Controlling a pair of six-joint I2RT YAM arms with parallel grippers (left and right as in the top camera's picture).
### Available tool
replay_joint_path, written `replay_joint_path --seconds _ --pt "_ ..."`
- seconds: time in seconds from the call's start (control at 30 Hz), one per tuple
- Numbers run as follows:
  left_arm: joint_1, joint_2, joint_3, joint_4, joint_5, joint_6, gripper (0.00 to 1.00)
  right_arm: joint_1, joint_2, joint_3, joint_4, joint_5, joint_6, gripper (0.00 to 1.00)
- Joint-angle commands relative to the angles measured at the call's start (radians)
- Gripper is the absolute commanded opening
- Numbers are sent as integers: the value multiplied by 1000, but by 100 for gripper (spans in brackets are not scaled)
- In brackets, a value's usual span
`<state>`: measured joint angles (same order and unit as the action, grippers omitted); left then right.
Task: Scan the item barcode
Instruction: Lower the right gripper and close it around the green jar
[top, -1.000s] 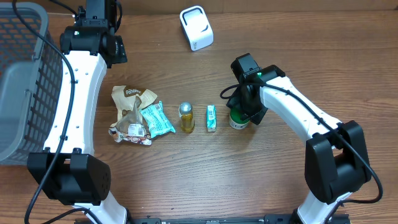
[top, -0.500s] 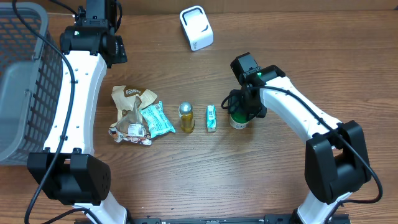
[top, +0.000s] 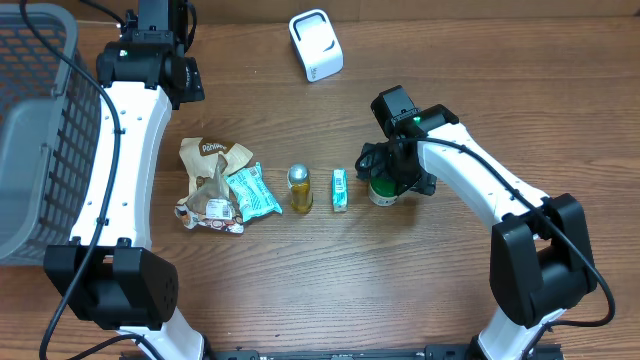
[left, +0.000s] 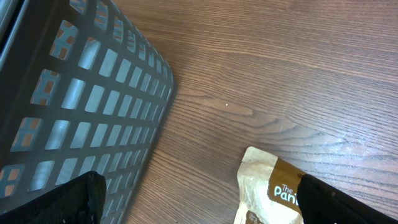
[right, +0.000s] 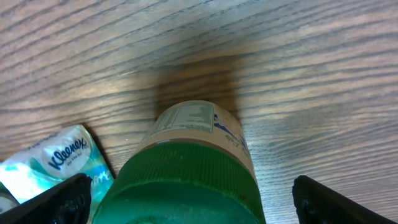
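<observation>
A jar with a green lid (top: 380, 194) stands upright on the table right of the row of items. My right gripper (top: 393, 176) hangs over it, open, one finger on each side and both off the lid. In the right wrist view the green lid (right: 186, 183) fills the space between the fingers, which sit at the frame's bottom corners; the right gripper (right: 196, 202) holds nothing. A white barcode scanner (top: 316, 45) sits at the back centre. My left gripper (left: 205, 202) is open and empty, above bare wood between the basket and a brown bag.
A grey mesh basket (top: 35, 120) stands at the far left. In a row lie a brown snack bag (top: 210, 180), a teal packet (top: 252, 192), a small yellow bottle (top: 300, 188) and a tissue pack (top: 340, 189) close to the jar.
My right gripper's jaws have spread wide and let go of the green-lidded jar, which stays standing on the table. The left arm has not moved.
</observation>
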<state>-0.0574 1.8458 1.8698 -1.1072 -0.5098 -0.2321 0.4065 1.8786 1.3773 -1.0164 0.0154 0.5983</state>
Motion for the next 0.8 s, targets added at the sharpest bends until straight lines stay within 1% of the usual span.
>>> replay_joint_path --seconds 0.0,0.37,0.53,0.77 --pt "-2 -19 17 1 -13 8 100 0 -2 -37 9 10 60 100" --pt "-2 -19 17 1 -13 8 100 0 -2 -49 40 45 49 100" --pt "-2 -19 17 1 -13 8 100 0 -2 -49 18 116 49 99" --pt "-2 -19 17 1 -13 8 99 0 -2 -49 -10 126 22 99"
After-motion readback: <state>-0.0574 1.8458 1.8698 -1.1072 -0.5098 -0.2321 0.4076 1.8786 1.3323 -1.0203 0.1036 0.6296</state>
